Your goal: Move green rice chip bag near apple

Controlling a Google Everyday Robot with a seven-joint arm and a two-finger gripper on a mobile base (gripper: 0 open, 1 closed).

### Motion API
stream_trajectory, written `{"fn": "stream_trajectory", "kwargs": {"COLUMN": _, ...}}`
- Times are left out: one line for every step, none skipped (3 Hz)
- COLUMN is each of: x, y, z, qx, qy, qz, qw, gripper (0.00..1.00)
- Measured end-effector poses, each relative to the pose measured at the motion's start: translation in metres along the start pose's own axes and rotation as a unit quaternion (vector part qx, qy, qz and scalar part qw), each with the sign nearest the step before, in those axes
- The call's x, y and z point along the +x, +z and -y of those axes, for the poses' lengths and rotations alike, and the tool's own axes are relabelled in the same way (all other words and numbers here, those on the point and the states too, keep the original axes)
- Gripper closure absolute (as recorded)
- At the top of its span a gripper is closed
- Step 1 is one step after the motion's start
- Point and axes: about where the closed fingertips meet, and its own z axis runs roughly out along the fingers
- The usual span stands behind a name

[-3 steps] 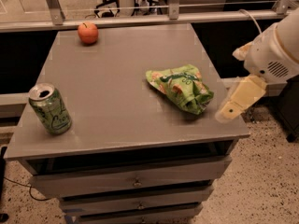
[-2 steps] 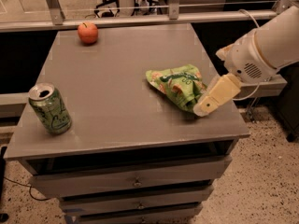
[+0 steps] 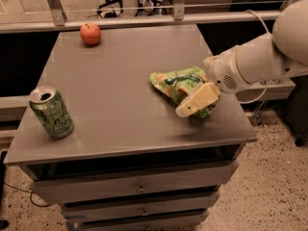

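Camera view: your pincer [image 3: 196, 101] hovers at the green rice chip bag [image 3: 172, 80], table's [image 3: 120, 109] right edge, for grabbing. Grip state: open, holding nothing yet.

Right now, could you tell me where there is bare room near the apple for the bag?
Bare tabletop lies right of the apple, toward the far right corner, and in front of it, across the middle between the can and the green rice chip bag. It is crowded only at the right edge, where the claw hangs over the bag.

Green drink can [image 3: 51, 113] stands upright front-left on a gray drawer cabinet [image 3: 120, 85].
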Motion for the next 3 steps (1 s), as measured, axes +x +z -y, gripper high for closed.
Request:
{"fn": "stream_trajectory", "kwargs": {"x": 0.003, "y": 0.016, "z": 0.006, "qx": 0.01, "qy": -0.004, "qz": 0.014, "qw": 0.9998, "gripper": 0.18}}
{"fn": "stream_trajectory", "kwargs": {"x": 0.003, "y": 0.02, "z": 0.013, "qx": 0.021, "qy": -0.013, "qz": 0.02, "qw": 0.9995, "gripper": 0.41}}
{"fn": "stream_trajectory", "kwargs": {"x": 0.001, "y": 0.018, "z": 0.019, "qx": 0.028, "qy": -0.02, "qz": 0.024, "qw": 0.9991, "gripper": 0.64}}
